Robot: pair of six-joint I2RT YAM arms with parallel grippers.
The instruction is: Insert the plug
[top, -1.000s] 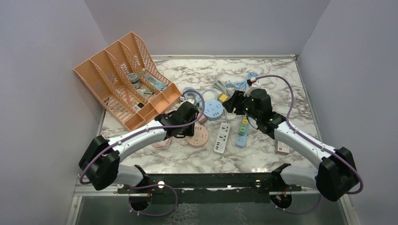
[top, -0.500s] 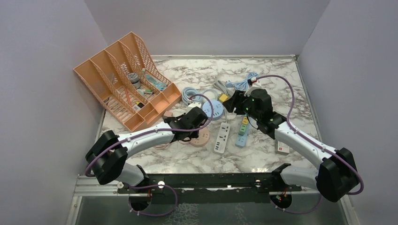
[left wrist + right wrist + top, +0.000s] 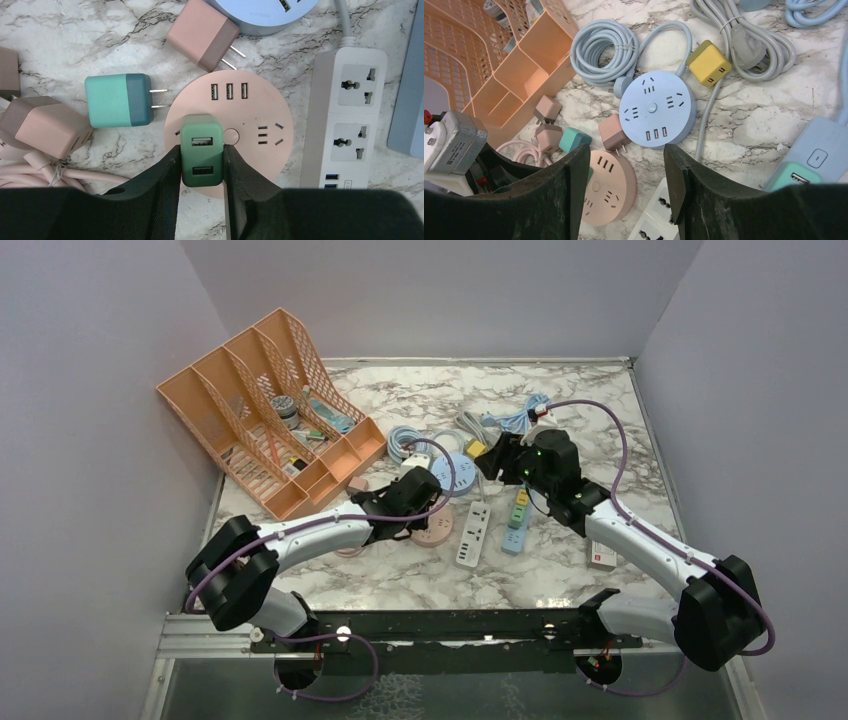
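The left gripper (image 3: 201, 167) is clamped on the green plug (image 3: 201, 137), one finger on each side, with the plug's USB ports facing the wrist camera. Right under the plug lies the pink round strip (image 3: 250, 117); whether the prongs are in it I cannot tell. A teal plug (image 3: 117, 100) lies just left of the fingers and a white strip (image 3: 345, 115) to their right. The right gripper (image 3: 625, 155) hangs with fingers apart, holding nothing, above a blue round strip (image 3: 656, 107).

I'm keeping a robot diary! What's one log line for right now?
left gripper: shut on green charger, over pink round strip | seated: cannot tell | right gripper: open, empty, above blue round strip
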